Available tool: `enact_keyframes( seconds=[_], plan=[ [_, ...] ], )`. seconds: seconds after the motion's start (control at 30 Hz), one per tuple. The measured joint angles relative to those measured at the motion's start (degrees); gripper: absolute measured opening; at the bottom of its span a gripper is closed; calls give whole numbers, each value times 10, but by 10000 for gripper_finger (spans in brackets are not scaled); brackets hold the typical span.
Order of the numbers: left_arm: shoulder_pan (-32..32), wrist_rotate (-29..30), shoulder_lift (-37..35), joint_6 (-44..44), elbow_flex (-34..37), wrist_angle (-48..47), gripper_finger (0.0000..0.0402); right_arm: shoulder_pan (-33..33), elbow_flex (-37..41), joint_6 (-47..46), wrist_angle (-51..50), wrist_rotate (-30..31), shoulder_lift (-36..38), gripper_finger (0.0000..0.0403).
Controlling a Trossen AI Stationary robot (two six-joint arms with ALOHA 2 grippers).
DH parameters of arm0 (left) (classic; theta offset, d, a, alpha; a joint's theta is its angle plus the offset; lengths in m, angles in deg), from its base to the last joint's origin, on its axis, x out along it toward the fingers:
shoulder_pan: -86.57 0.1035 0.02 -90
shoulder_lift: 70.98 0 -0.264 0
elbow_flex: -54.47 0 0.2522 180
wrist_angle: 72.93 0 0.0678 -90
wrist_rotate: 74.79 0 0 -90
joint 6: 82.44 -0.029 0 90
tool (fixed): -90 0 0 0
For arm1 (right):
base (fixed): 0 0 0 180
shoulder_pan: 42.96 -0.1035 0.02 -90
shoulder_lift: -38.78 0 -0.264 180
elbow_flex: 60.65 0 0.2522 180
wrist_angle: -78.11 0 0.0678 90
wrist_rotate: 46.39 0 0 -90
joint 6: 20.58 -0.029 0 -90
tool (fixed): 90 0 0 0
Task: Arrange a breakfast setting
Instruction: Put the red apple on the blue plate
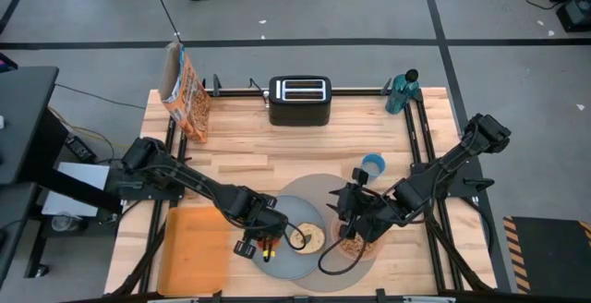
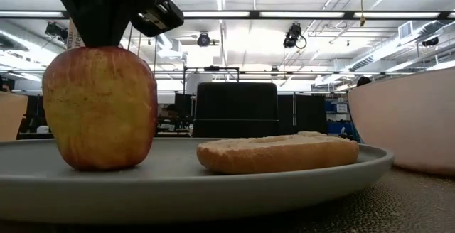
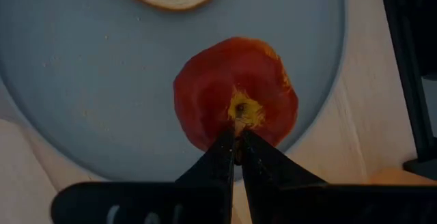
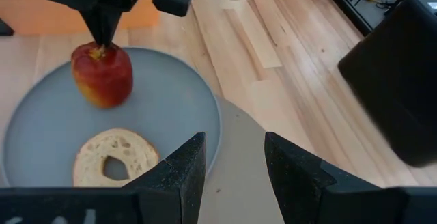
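Red apple [image 3: 235,91] stands upright on grey plate [image 4: 171,101], stem pinched in left gripper [image 3: 236,142] directly above it. Bagel half [image 4: 116,157] lies just beside. Right gripper [image 4: 234,166], jaws part open and empty, hovers near the cereal-filled pink bowl [image 1: 355,245]. Spoon unseen; release likely remains.

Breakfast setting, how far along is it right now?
Done: plate on the placemat, bagel on the plate, cereal in the bowl. In hand: the left claw, shut on the stem, sets the apple upright on the plate. The right claw waits open. Left: releasing the apple; no spoon is visible.
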Motion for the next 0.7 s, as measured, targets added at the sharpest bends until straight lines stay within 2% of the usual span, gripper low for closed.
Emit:
enact_keyframes(
  seconds=[0.27, 0.7],
  plan=[
    [0, 1, 0, 0, 0, -1, 50, -13, 0, -12, 0, 9, 0, 158],
    [0, 6, 0, 16, 0, 0, 137, -13, 0, -19, -10, 9, 0, 158]
  ],
)
